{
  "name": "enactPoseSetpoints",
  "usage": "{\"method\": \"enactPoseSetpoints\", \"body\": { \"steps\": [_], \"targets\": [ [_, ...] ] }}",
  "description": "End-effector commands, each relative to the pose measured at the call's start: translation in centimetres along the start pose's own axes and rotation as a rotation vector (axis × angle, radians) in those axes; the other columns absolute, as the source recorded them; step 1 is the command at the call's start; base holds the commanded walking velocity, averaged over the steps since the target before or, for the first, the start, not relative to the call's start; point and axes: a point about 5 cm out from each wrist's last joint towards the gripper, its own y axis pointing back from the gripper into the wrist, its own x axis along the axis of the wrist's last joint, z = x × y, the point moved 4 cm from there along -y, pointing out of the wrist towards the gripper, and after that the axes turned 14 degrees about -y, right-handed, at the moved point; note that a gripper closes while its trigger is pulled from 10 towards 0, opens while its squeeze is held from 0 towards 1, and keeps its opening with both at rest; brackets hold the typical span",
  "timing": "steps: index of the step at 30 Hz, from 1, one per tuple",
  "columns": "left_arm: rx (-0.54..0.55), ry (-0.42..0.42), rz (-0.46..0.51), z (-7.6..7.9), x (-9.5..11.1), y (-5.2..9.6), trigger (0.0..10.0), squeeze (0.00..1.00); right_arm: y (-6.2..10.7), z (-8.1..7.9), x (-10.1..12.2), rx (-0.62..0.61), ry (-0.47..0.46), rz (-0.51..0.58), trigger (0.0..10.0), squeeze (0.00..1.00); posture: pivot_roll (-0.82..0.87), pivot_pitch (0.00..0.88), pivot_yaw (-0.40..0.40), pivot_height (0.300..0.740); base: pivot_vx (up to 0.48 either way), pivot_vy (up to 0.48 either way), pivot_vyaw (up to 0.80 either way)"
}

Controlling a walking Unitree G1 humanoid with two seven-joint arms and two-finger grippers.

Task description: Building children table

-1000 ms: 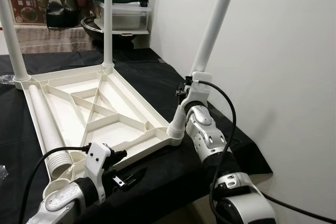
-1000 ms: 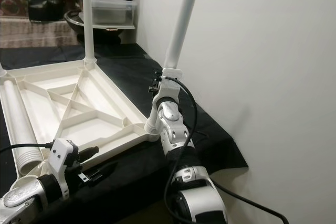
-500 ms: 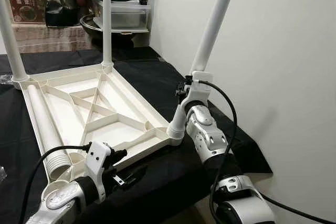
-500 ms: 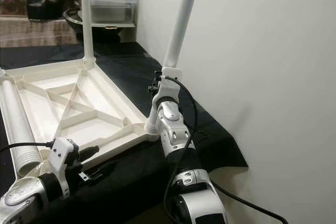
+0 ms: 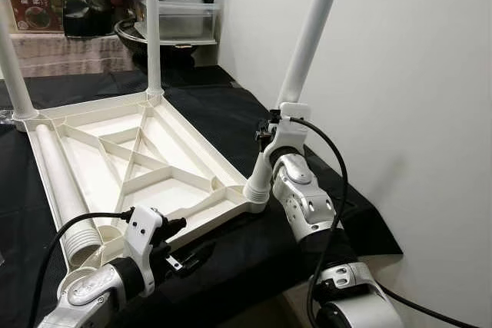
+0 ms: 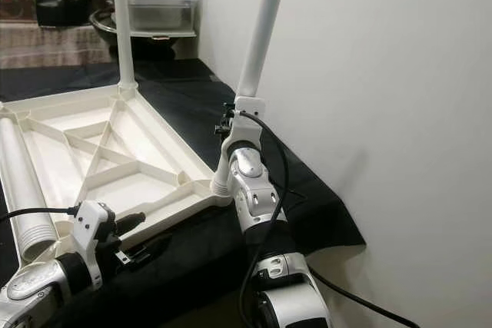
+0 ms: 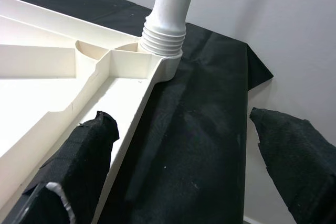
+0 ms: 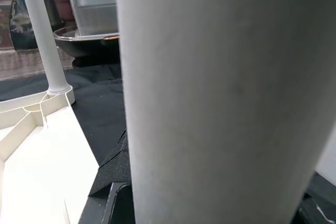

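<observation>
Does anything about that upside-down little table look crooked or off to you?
Yes. The white plastic leg at the near right corner of the upturned white tabletop leans toward the wall, while the far leg stands straight. The right gripper holds the leaning one. Another white leg lies loose inside the tabletop.

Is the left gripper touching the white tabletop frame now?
Cannot tell. In the left wrist view one black finger overlaps the white frame, with no contact line visible. In the left eye view the left gripper lies close to its edge.
</observation>
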Motion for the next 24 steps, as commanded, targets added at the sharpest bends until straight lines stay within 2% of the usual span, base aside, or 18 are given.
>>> {"method": "enactPoseSetpoints", "body": {
  "steps": [1, 24],
  "targets": [
    [-0.017, -0.008, -0.010, 0.31, -0.22, -0.25, 10.0, 0.00, 0.49, 2.57, -3.11, -0.086, 0.029, -0.116, 10.0, 0.00, 0.05, 0.000, -0.133, 0.740, 0.000, 0.000, 0.00],
    [-0.003, -0.009, 0.001, 0.05, -0.11, -0.38, 10.0, 0.00, 0.75, 2.13, -3.07, -0.064, 0.030, -0.122, 10.0, 0.00, 0.05, 0.000, -0.135, 0.740, 0.000, 0.000, 0.00]
  ]
}}
